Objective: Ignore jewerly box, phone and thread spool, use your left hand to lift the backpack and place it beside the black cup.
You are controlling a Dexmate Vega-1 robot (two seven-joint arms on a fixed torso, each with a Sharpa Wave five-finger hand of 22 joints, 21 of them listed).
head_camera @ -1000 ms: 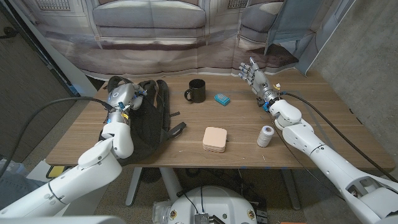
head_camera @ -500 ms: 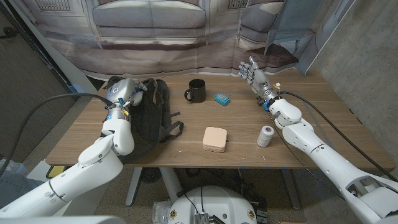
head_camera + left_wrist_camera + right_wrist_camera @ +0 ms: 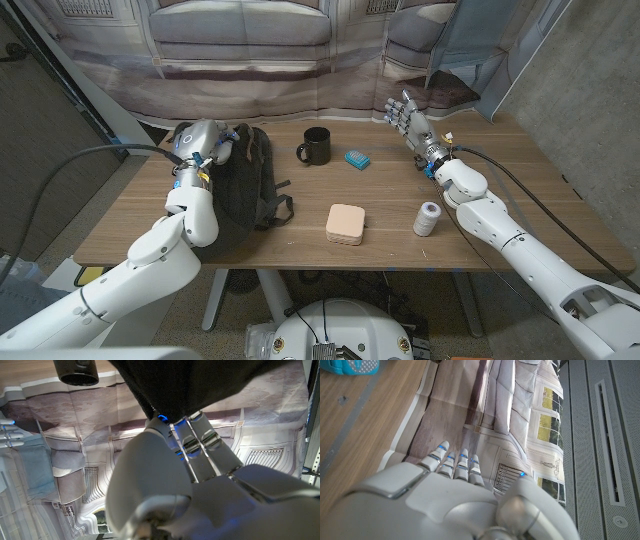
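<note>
One black backpack (image 3: 243, 185) on the table's left side, top gripped by left hand (image 3: 207, 140), one black cup (image 3: 315, 146) just beside it, interior unclear, one pink box (image 3: 346, 223), one spool (image 3: 428, 217), right hand (image 3: 405, 115) empty, fingers spread.

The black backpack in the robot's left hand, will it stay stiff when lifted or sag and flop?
Probably floppy: the backpack looks like soft fabric, slumped on the table, with loose straps trailing. Gripped by the left hand at its top end, it would likely hang and swing. It looks flat, so perhaps fairly light.
</note>
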